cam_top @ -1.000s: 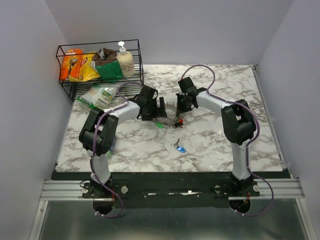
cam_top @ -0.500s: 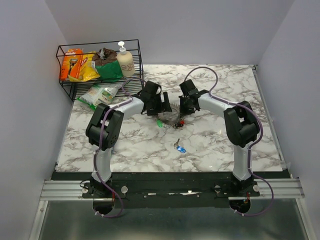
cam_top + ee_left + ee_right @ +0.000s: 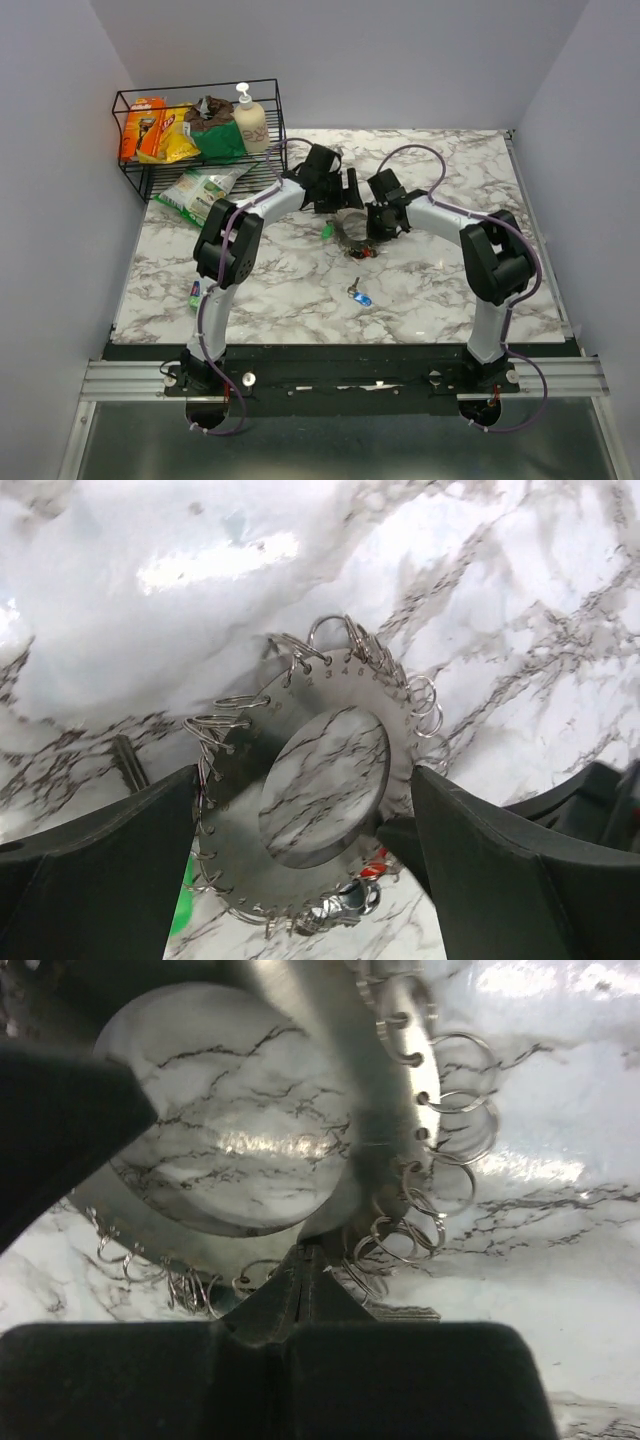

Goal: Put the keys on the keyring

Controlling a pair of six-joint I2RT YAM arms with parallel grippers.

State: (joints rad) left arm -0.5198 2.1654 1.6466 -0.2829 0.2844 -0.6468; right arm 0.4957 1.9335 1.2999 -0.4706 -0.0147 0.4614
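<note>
The keyring (image 3: pixel 346 234) is a flat silvery disc with an open centre and many small wire loops round its rim, held tilted just above the marble. My right gripper (image 3: pixel 373 226) is shut on its rim; in the right wrist view (image 3: pixel 310 1260) the closed fingers pinch the keyring (image 3: pixel 385 1110). My left gripper (image 3: pixel 349 203) is open, and in the left wrist view (image 3: pixel 303 780) its fingers stand on either side of the keyring (image 3: pixel 240 820). A green key (image 3: pixel 327 231) and a red key (image 3: pixel 368 252) hang at the ring. A blue key (image 3: pixel 360 297) lies apart, nearer me.
A black wire basket (image 3: pixel 130 165) with snack packs and a pump bottle stands at the back left. A green snack bag (image 3: pixel 205 188) lies in front of it. A small blue-and-green packet (image 3: pixel 195 292) lies near the left arm's base.
My left arm has swung right and further back, bringing its open gripper over the keyring. The ring and right gripper shifted slightly right. The left end of the small packet at the left came into view.
</note>
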